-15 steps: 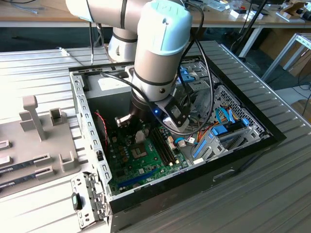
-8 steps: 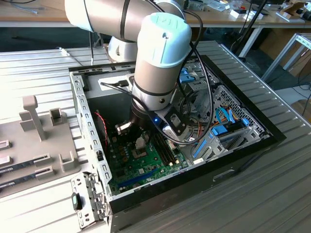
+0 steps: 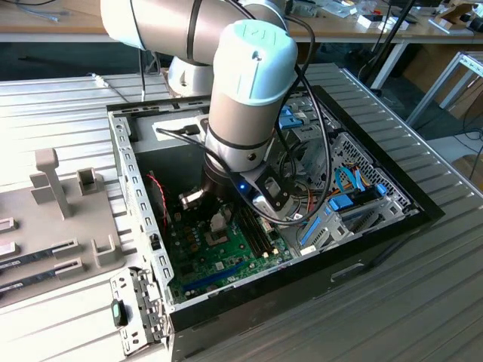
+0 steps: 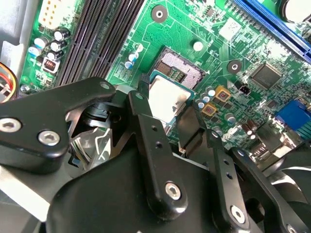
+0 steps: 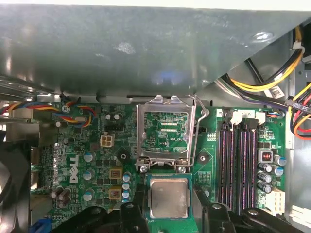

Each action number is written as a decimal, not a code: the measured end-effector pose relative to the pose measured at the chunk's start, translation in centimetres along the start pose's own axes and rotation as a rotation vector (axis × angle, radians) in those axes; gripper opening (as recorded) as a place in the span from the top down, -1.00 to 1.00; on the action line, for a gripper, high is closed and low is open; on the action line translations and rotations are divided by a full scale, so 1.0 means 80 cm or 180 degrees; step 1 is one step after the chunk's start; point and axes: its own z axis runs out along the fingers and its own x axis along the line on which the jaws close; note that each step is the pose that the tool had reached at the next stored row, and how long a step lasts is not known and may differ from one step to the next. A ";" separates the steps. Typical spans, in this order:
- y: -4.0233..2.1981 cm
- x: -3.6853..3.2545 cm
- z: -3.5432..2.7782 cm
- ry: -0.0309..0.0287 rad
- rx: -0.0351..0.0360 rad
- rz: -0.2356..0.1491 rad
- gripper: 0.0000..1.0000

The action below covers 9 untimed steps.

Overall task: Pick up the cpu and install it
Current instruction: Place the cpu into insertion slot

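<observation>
While hanging onto the cpu [image 5: 168,196], clamped in the gripper [image 5: 168,201] just over the open socket [image 4: 182,65], best to keep it dead level and line up corners, no forcing. Got memory slots [image 3: 255,226] at 3 o'clock of the gripper in the exterior view.

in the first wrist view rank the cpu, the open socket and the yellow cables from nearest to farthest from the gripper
1. cpu: gripped between the jaws of the gripper.
2. open socket: just beyond the cpu, on the green board.
3. yellow cables: farthest, in the case corner past the memory slots.
</observation>
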 end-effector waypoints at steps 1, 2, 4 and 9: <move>0.0000 0.0005 0.0008 0.0000 0.0000 0.0000 0.05; -0.0002 0.0013 0.0029 0.0000 0.0001 0.0000 0.05; -0.0009 0.0029 0.0065 0.0000 0.0006 0.0003 0.05; -0.0037 0.0037 0.0151 0.0001 0.0039 0.0035 0.05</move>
